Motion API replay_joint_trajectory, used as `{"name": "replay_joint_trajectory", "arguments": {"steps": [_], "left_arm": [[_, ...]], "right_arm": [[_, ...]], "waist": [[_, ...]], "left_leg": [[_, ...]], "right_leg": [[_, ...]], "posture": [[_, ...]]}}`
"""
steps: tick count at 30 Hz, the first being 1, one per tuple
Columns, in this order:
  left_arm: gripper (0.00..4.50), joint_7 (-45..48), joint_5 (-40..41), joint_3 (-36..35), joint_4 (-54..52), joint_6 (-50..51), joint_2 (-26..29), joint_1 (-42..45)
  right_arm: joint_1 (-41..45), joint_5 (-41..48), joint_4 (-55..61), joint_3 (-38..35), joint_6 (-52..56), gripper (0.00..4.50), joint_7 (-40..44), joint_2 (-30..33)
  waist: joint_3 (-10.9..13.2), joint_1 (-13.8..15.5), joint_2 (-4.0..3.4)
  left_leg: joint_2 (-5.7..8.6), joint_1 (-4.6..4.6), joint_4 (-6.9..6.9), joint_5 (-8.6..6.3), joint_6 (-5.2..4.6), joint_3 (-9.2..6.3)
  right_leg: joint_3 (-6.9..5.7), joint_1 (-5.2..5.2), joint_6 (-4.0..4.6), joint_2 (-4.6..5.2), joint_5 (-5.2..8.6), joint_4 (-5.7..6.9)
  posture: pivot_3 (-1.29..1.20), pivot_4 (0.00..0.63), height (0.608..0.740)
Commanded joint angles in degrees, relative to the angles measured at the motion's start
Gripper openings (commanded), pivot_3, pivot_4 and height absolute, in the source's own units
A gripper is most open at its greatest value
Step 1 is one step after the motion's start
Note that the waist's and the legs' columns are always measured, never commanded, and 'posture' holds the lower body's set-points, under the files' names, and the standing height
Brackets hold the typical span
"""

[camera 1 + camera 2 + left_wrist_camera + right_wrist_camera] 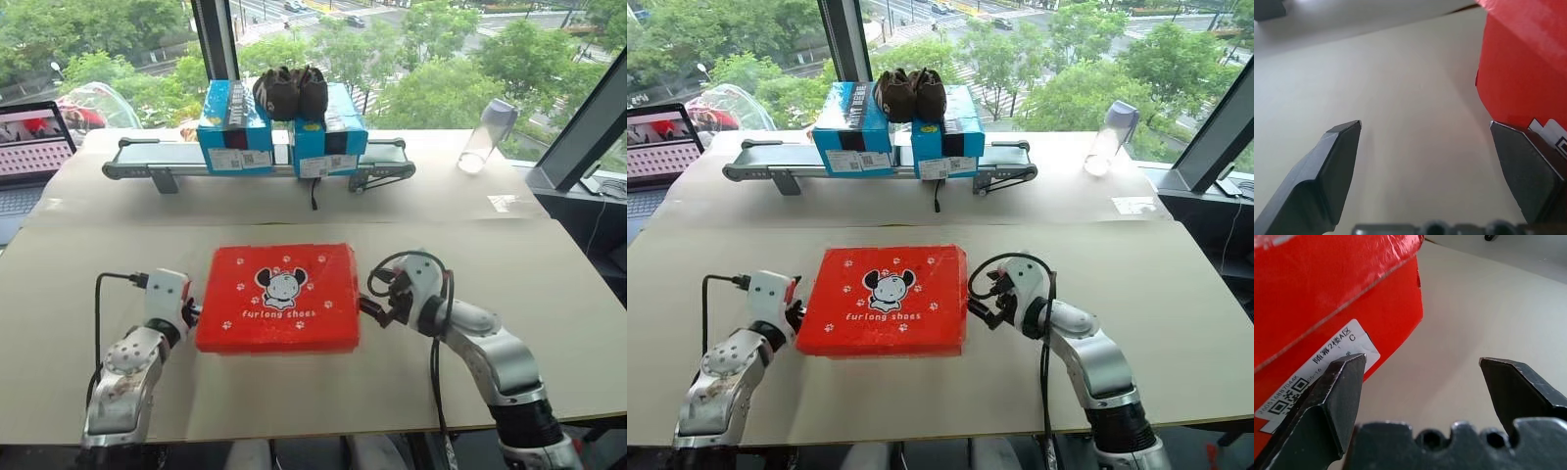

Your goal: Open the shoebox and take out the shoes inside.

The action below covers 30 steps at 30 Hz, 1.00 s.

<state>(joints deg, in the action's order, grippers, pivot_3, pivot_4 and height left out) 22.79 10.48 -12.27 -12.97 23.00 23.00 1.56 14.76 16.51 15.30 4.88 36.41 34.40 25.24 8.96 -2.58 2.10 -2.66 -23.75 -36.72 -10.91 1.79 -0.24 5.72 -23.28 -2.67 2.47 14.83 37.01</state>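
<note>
Both arms reach forward from the near edge of the surface, forearms low and bent slightly inward toward each other. The left gripper (189, 314) points ahead, its two black fingers (1332, 166) spread wide apart. The right gripper (377, 311) angles forward and leftward, its fingers (1337, 396) likewise spread wide, nothing between them.

Bare table (118, 245) all round the shut shoebox (279, 297)
</note>
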Motion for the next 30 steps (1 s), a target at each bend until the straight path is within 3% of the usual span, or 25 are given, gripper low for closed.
{"name": "replay_joint_trajectory", "arguments": {"steps": [1, 11, 18, 30], "left_arm": [[4.50, 3.3, 2.1, -1.9, -0.3, -2.5, 3.0, 2.1], [4.50, 19.0, 8.7, -10.2, 9.0, -6.0, 19.3, 6.1], [4.50, 33.2, 24.8, -15.1, 4.4, 7.5, 31.4, 11.0], [4.50, 45.3, 38.1, -13.7, -6.5, 23.2, 45.8, 13.5]], "right_arm": [[2.4, 1.0, 1.0, -1.4, 0.1, 4.48, 3.4, 3.6], [5.9, 4.6, -2.0, -6.4, 0.7, 4.48, 16.3, 19.3], [12.9, 13.0, -2.5, -10.8, 6.5, 4.48, 24.1, 25.4], [17.4, 30.6, 10.4, -13.1, 25.6, 4.48, 26.4, 32.1]], "waist": [[0.0, -0.1, 0.01], [0.1, 0.0, 0.12], [0.7, 0.0, 0.14], [1.1, 0.0, 0.16]], "left_leg": [[-0.01, -0.02, 0.00, 0.00, 0.00, 0.00], [-0.03, -0.01, 0.01, 0.00, 0.00, 0.01], [-0.09, -0.09, 0.01, -0.01, 0.00, 0.05], [-0.11, -0.71, 0.05, 0.00, -0.01, 0.06]], "right_leg": [[0.00, -0.01, 0.01, 0.00, 0.00, -0.01], [-0.03, -0.02, 0.02, 0.00, 0.04, -0.04], [-0.05, -0.14, 0.06, 0.00, 0.06, -0.03], [-0.05, -0.89, 0.21, 0.00, -0.01, 0.11]], "posture": [[0.00, 0.150, 0.740], [0.00, 0.150, 0.740], [0.00, 0.150, 0.740], [0.00, 0.150, 0.740]]}}
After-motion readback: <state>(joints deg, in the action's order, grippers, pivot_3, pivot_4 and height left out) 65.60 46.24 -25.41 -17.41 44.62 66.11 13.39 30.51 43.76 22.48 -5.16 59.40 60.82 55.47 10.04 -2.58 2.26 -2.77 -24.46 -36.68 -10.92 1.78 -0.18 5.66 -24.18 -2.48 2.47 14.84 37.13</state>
